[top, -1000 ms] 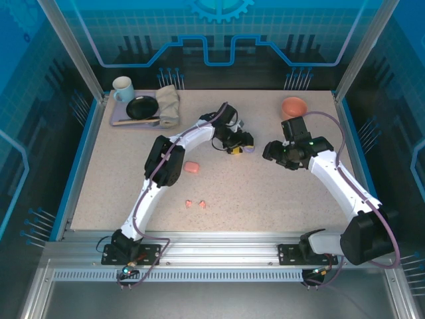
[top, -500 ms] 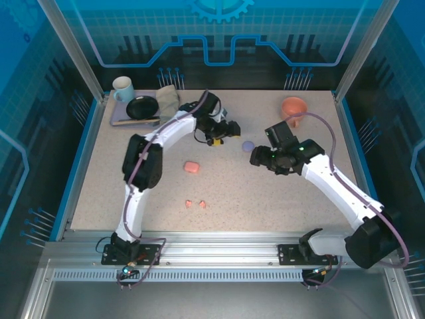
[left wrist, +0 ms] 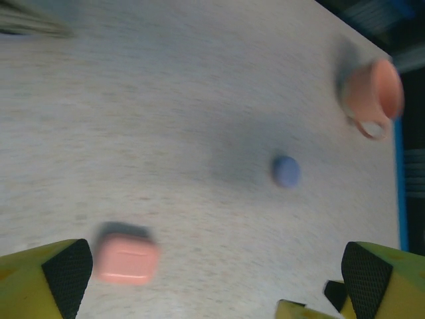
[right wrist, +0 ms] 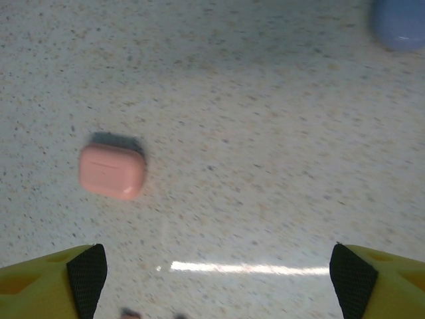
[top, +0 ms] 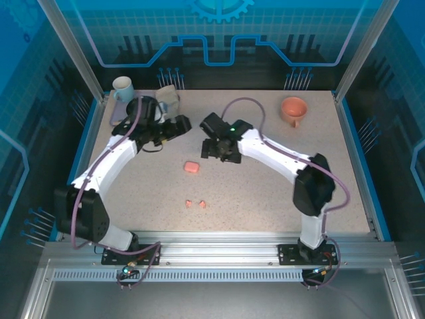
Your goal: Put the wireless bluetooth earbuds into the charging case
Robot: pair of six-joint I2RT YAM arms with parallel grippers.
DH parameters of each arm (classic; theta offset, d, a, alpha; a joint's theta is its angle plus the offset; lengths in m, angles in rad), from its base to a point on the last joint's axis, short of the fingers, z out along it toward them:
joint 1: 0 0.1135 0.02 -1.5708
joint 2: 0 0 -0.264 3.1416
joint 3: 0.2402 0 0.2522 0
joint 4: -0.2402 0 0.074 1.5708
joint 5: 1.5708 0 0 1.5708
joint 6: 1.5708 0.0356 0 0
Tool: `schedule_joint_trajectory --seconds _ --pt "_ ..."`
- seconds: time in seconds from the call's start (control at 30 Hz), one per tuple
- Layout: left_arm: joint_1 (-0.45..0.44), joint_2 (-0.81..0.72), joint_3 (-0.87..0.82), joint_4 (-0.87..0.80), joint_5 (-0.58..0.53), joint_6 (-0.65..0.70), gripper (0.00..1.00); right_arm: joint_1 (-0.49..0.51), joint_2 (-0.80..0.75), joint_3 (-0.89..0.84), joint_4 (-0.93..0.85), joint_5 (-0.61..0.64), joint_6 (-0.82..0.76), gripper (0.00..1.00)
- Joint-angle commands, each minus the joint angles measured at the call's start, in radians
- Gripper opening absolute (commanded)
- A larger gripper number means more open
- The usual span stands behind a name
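A closed salmon-pink charging case (top: 192, 167) lies mid-table; it also appears in both wrist views (left wrist: 126, 259) (right wrist: 111, 171). Two salmon-pink earbuds (top: 195, 203) lie side by side nearer the front. A lilac case (left wrist: 285, 171) sits on the table, seen at the top right of the right wrist view (right wrist: 402, 23); in the top view the right arm hides it. The lilac earbuds are out of view. My left gripper (top: 178, 126) (left wrist: 216, 276) is open and empty at the back left. My right gripper (top: 222, 151) (right wrist: 219, 279) hangs open and empty just right of the pink case.
A salmon cup (top: 293, 107) (left wrist: 372, 93) stands at the back right. At the back left a tray holds a light-blue mug (top: 121, 85), a dark plate and a folded cloth (top: 169, 96), close behind the left gripper.
The left arm has swung left and back, leaving the lilac case on the table. The right arm has swept left across the middle, over the lilac case, toward the pink case.
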Motion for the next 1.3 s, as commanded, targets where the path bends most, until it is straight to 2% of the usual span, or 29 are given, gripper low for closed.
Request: schedule_joint_trajectory --seconds 0.0,0.07,0.13,0.23,0.37,0.67,1.0,1.27 --pt "0.118 -0.082 -0.091 0.062 -0.045 -0.089 0.99 0.029 0.132 0.150 -0.110 0.038 0.081 0.91" --pt "0.200 -0.117 -0.134 0.070 -0.032 -0.156 0.99 0.042 0.230 0.259 -0.163 0.044 0.119 0.91" --pt "0.278 -0.128 -0.171 0.090 0.041 -0.243 0.99 0.053 0.319 0.381 -0.227 0.051 0.150 0.91" --pt "0.345 -0.123 -0.172 0.078 0.119 -0.259 0.99 0.073 0.445 0.535 -0.282 0.049 0.168 0.90" --pt "0.359 -0.135 -0.158 0.058 0.109 -0.216 0.99 0.087 0.553 0.671 -0.312 0.034 0.193 0.89" --pt "0.374 -0.126 -0.163 0.053 0.124 -0.180 0.99 0.109 0.662 0.776 -0.306 0.012 0.228 0.89" --pt "0.374 -0.131 -0.183 0.068 0.150 -0.155 0.99 0.112 0.741 0.814 -0.296 -0.009 0.251 0.84" --pt "0.374 -0.126 -0.202 0.096 0.185 -0.169 0.99 0.107 0.750 0.805 -0.327 -0.003 0.246 0.74"
